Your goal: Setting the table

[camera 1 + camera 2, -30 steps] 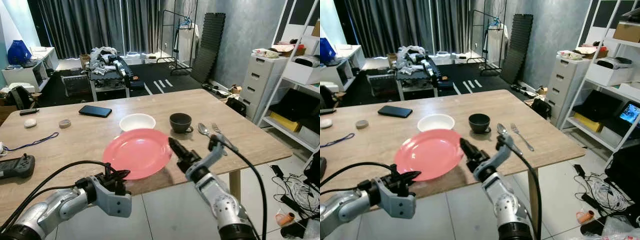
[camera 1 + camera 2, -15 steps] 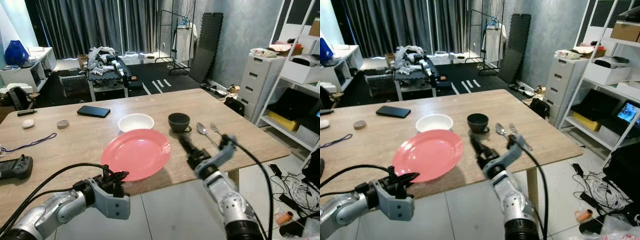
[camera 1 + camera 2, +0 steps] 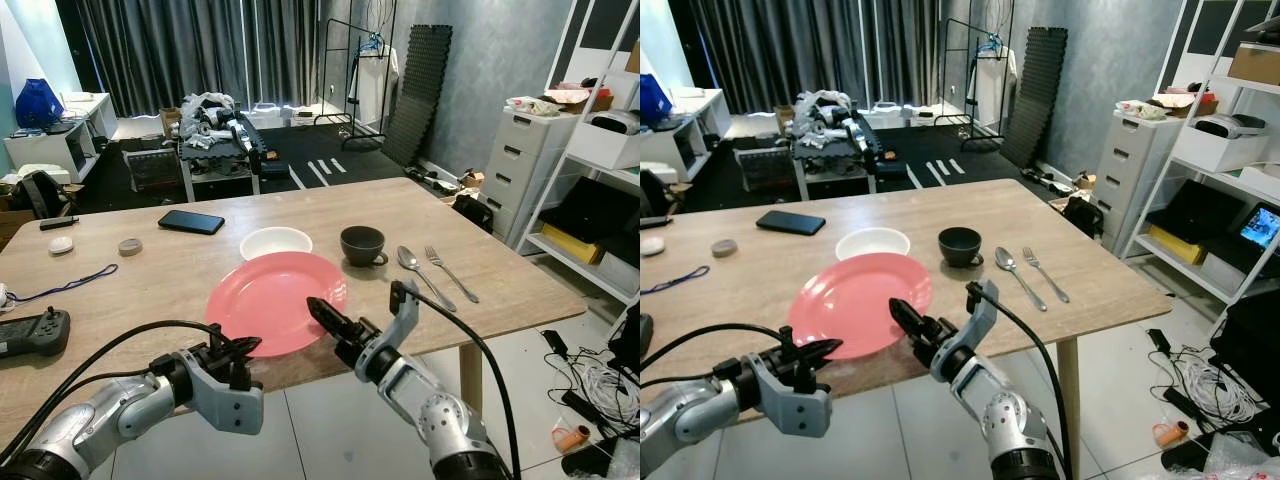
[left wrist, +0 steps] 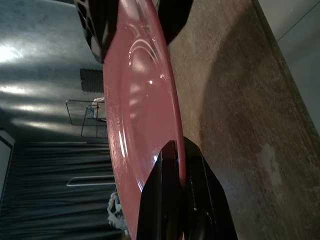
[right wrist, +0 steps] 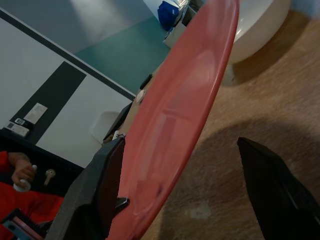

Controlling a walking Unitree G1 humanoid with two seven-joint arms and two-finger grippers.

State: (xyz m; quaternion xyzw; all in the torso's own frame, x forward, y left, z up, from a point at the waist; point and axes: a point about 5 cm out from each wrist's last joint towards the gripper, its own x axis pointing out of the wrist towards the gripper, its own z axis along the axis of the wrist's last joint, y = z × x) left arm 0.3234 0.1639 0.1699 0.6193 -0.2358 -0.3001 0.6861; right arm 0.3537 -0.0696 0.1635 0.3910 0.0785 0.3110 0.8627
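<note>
Here we list first the pink plate [image 3: 275, 301], held tilted above the wooden table [image 3: 480, 270] close to its near edge, in front of the white bowl [image 3: 275, 243] and just left of the dark cup [image 3: 362, 245]. In the right wrist view the plate's far rim looks raised off the wood, with a shadow beneath it.

Left gripper [image 3: 232, 349]: at the plate's near rim on our left side. In the left wrist view its two black fingers [image 4: 170, 200] stand pressed together with the plate's edge pinched between them, so we record it as clamped on the plate.

Right gripper [image 3: 325, 318]: at the plate's near right rim, pointing in toward the plate's middle. In the right wrist view its fingers [image 5: 272, 190] stand wide apart, one to either side of the plate's rim, with bare table showing between the nearer finger and the plate; we see it holding nothing.

Cutlery: a spoon [image 3: 420, 272] and a fork [image 3: 450, 274] lie side by side to the right of the cup, well apart from the plate.

Other items on the table, toward our left: a black phone [image 3: 190, 222] beyond the bowl, a small roll of tape [image 3: 130, 246], a pale round object [image 3: 61, 244], a blue cord [image 3: 62, 289] and a black game controller [image 3: 33, 331] at the left edge.
</note>
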